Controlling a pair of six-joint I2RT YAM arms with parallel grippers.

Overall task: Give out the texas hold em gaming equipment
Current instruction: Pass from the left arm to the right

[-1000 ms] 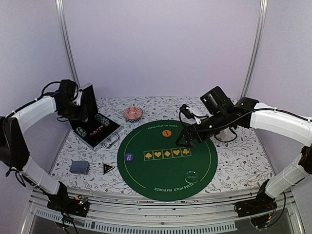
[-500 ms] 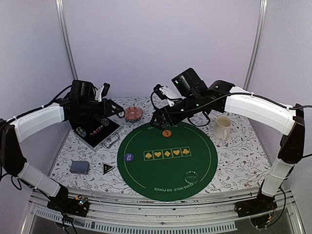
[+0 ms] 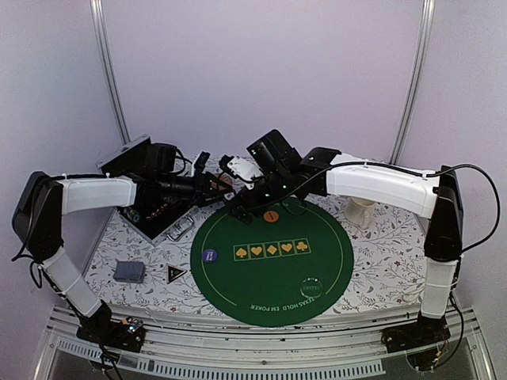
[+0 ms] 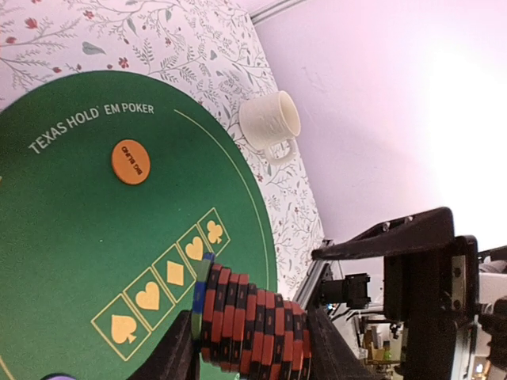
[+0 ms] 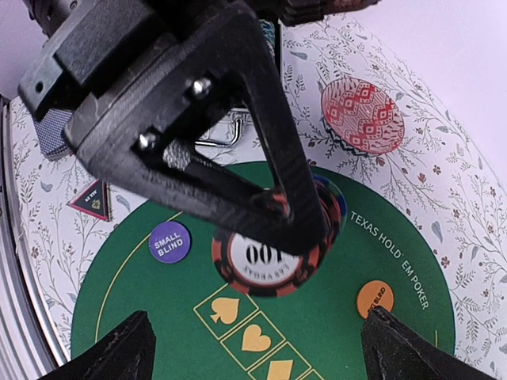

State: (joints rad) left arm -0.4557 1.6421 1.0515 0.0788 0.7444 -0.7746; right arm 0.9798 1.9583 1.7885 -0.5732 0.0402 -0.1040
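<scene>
My left gripper [image 4: 253,336] is shut on a sideways stack of red-and-black poker chips [image 4: 257,321] with a blue and green one at its end, held above the round green poker mat [image 4: 71,237]. The right wrist view shows that stack [image 5: 273,257] end-on in the left gripper's black fingers, with my right gripper [image 5: 257,352] open around and below it, touching nothing. From above, the left gripper [image 3: 219,188] and right gripper [image 3: 238,208] meet over the mat's far left edge. An orange big-blind button [image 3: 271,215] and a purple small-blind button [image 3: 209,256] lie on the mat.
An open black chip case [image 3: 154,212] stands at the left back. A deck of cards [image 3: 129,271] and a black triangular marker [image 3: 175,273] lie left of the mat. A cream mug [image 3: 360,212] stands right. The pink patterned dish [image 5: 362,115] is behind the mat.
The left gripper has swung right from the chip case to the mat's far edge with the chip stack. The right arm has swept left from near the mug to meet it.
</scene>
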